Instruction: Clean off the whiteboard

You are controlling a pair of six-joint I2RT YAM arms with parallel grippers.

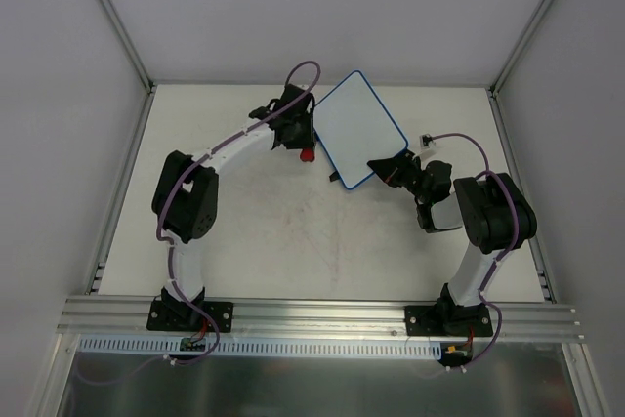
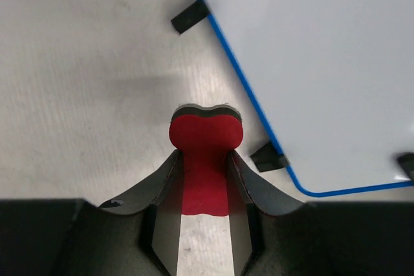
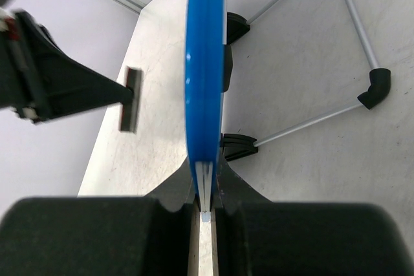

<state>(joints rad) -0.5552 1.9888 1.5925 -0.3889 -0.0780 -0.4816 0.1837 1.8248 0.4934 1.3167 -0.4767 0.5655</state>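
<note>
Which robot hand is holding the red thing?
The left gripper pinches the red eraser. The right gripper clamps the blue-rimmed whiteboard instead.

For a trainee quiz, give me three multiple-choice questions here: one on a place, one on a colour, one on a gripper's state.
1. Relative to the whiteboard, the red eraser is: A) on its face B) beside it, off its face C) under it
2. The whiteboard's rim is: A) blue B) green C) black
3. The right gripper is: A) open B) shut on the red eraser C) shut on the whiteboard
Answers: 1 B, the left gripper holds it outside the rim; 2 A, blue edging shows; 3 C, it clamps the board's edge.
</note>
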